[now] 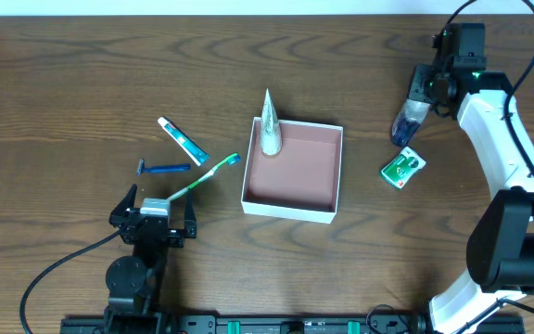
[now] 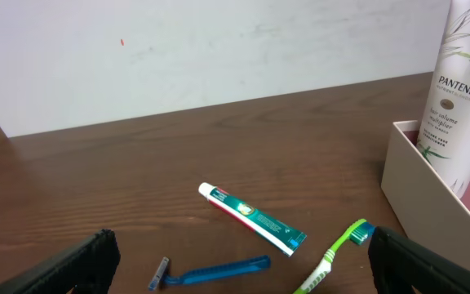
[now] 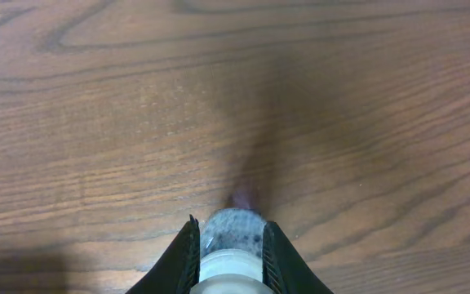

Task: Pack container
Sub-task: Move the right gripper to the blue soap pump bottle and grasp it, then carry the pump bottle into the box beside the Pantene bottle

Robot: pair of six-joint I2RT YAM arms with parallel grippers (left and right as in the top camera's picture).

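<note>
The container (image 1: 288,212) is a shallow white-walled box with a pinkish floor at the table's middle; its wall shows in the left wrist view (image 2: 421,189). A tall white Pantene bottle (image 1: 269,125) (image 2: 462,98) stands upright in its far-left corner. A toothpaste tube (image 1: 183,140) (image 2: 253,218), a green toothbrush (image 1: 202,178) (image 2: 337,253) and a blue razor (image 1: 163,169) (image 2: 215,272) lie left of the box. My left gripper (image 1: 153,217) (image 2: 243,243) is open and empty near them. My right gripper (image 1: 422,93) (image 3: 228,237) is shut on a small bluish bottle (image 1: 404,125) (image 3: 233,229) at the far right.
A green packet (image 1: 402,168) lies on the table right of the box, just below the held bottle. The table's far edge meets a white wall (image 2: 219,49).
</note>
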